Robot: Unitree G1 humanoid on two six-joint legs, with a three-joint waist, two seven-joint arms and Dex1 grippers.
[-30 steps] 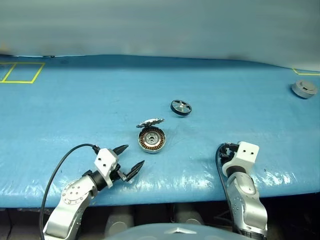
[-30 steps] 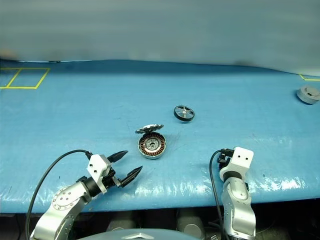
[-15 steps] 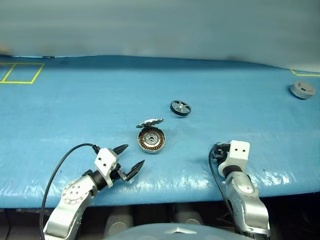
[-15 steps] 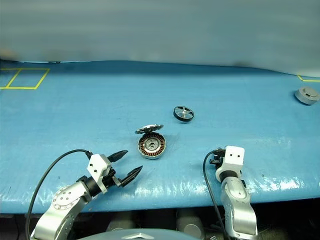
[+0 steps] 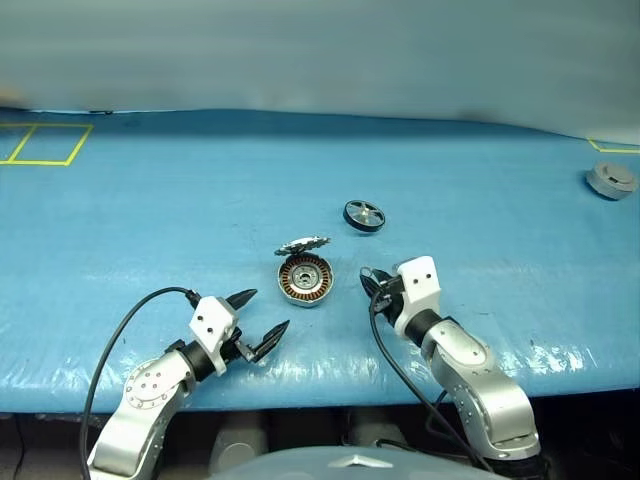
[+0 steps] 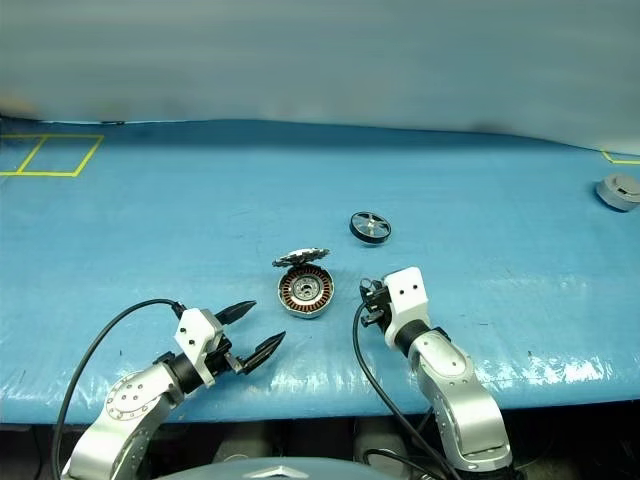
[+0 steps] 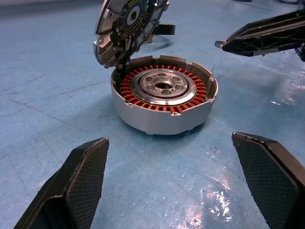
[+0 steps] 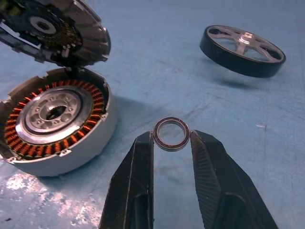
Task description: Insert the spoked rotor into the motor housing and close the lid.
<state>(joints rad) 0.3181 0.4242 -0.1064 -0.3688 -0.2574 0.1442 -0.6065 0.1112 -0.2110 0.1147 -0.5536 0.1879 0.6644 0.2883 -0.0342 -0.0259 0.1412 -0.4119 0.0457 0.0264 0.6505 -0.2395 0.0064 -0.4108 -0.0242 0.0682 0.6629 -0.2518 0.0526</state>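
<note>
Your right gripper (image 8: 171, 143) pinches a small metal ring (image 8: 171, 134), like a bearing, between its two black fingertips, jaws narrow around it. It hangs above the blue table cover (image 5: 150, 200), just beside the motor housing (image 8: 52, 121), on the housing's right in the head views.

Your left gripper (image 5: 262, 320) is spread wide and holds nothing. It hovers near the table's front edge, pointing at the housing from the near left, with a gap between them.

The housing sits on the cover with its copper windings and grey centre exposed. Its lid (image 8: 57, 31) stands tilted up on the hinge at the far rim, open.

The spoked rotor (image 5: 364, 214) lies on the cover beyond the housing and to its right, apart from it and untouched.

By the look of it, the task proper is under way but not done: the rotor is not yet inserted, and the lid is not yet closed.

A grey flanged part (image 5: 611, 179) sits far off at the right.
</note>
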